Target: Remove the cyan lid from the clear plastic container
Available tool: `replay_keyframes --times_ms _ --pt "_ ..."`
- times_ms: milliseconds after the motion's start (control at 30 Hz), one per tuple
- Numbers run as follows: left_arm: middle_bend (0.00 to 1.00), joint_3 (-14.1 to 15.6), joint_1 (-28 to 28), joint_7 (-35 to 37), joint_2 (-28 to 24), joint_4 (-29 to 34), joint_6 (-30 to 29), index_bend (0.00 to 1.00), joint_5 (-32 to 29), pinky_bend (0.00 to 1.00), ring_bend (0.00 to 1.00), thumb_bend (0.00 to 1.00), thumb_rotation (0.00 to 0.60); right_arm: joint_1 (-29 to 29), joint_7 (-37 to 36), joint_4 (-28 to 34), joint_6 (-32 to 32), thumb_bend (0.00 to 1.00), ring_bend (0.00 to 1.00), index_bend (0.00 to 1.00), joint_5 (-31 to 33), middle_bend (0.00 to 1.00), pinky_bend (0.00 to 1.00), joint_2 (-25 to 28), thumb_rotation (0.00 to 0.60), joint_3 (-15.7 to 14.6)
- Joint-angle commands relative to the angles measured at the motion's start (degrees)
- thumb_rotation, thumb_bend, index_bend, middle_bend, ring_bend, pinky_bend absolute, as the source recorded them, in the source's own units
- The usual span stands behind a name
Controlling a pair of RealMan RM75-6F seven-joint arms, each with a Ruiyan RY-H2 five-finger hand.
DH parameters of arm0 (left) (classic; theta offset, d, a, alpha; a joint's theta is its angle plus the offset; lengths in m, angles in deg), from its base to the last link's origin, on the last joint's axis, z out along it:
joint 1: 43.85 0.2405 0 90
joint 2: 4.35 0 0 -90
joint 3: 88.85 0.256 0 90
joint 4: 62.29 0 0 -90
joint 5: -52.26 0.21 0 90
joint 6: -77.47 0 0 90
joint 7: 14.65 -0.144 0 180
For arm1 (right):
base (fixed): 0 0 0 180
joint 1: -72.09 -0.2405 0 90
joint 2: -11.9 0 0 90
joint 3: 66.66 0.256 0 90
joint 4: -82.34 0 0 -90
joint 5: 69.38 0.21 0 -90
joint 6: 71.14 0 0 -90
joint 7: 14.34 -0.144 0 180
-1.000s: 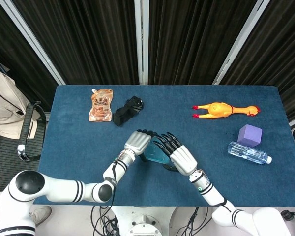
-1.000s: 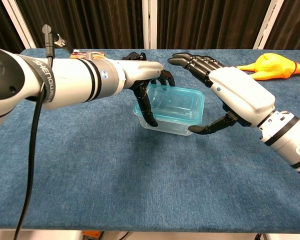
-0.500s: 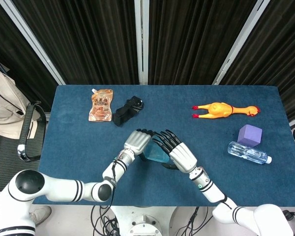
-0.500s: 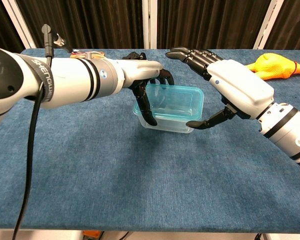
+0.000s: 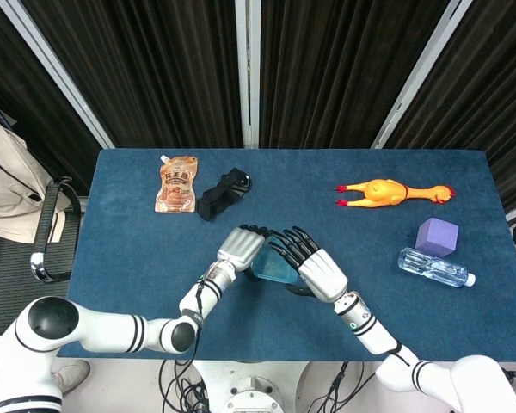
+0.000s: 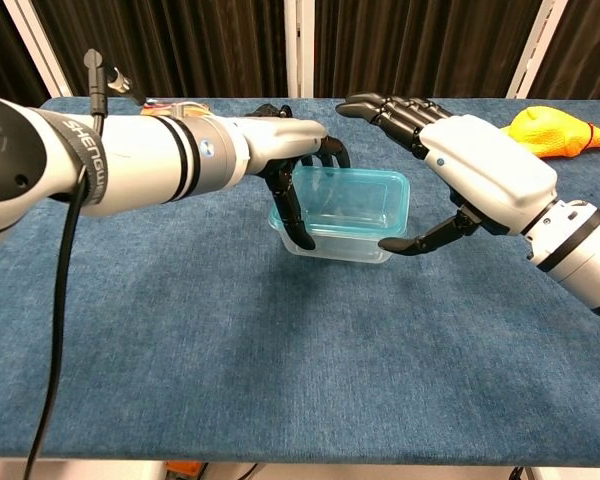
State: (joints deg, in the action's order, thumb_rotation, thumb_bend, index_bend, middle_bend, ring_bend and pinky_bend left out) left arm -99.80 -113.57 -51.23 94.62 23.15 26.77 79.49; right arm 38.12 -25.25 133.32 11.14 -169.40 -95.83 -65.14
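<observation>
The clear plastic container [image 6: 330, 243] with its cyan lid [image 6: 352, 196] stands on the blue table [image 6: 180, 330] in front of me. My left hand [image 6: 292, 160] grips the container's left end, thumb down the near side and fingers curled over the far edge. My right hand [image 6: 485, 170] hovers at the right end with its fingers spread above the lid's far corner; its thumb reaches toward the near right corner, and contact is unclear. In the head view the lid [image 5: 273, 268] shows between my left hand [image 5: 240, 246] and my right hand [image 5: 316, 265].
A brown pouch [image 5: 177, 182] and a black object [image 5: 222, 194] lie at the back left. A yellow rubber chicken [image 5: 387, 191] lies at the back right, with a purple cube [image 5: 437, 235] and a water bottle [image 5: 434, 267] nearer on the right.
My right hand has shifted a little to the right and up, its thumb now by the container's near right corner. My left hand keeps its grip on the left end.
</observation>
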Motion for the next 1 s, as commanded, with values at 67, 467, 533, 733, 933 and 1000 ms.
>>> replay_keyframes --times_ms 67,467,533,733,933,1000 --pt "0.29 0.1 -0.1 -0.1 0.1 -0.1 -0.1 0.31 0.1 0.2 0.18 0.0 0.6 0.0 0.3 0.5 0.2 0.18 0.0 0.0 0.1 0.02 0.0 0.3 0.6 0.0" --pt "0.29 0.4 -0.4 -1.0 0.5 -0.5 -0.6 0.31 0.1 0.2 0.18 0.0 0.6 0.0 0.3 1.7 1.1 0.23 0.0 0.0 0.3 0.05 0.0 1.1 0.6 0.0" --pt "0.29 0.4 -0.4 -1.0 0.5 -0.5 -0.6 0.3 0.1 0.2 0.18 0.0 0.6 0.0 0.5 1.7 1.3 0.24 0.0 0.0 0.3 0.06 0.0 1.1 0.6 0.1" --pt "0.27 0.2 -0.3 -0.5 0.3 -0.1 -0.3 0.25 0.7 0.19 0.18 0.0 0.6 -0.2 0.6 1.0 1.5 0.33 0.0 0.1 0.5 0.11 0.0 0.7 0.6 0.4" --pt "0.23 0.1 0.1 0.4 0.1 0.1 -0.3 0.19 2.1 0.15 0.14 0.0 0.6 -0.3 0.0 -0.7 2.4 0.39 0.0 0.33 0.4 0.19 0.0 -0.3 0.6 0.5" --pt "0.23 0.1 0.3 0.7 0.0 0.2 -0.3 0.18 2.5 0.14 0.14 0.0 0.6 -0.2 -0.2 -1.1 2.5 0.41 0.0 0.37 0.5 0.21 0.0 -0.5 0.6 0.5"
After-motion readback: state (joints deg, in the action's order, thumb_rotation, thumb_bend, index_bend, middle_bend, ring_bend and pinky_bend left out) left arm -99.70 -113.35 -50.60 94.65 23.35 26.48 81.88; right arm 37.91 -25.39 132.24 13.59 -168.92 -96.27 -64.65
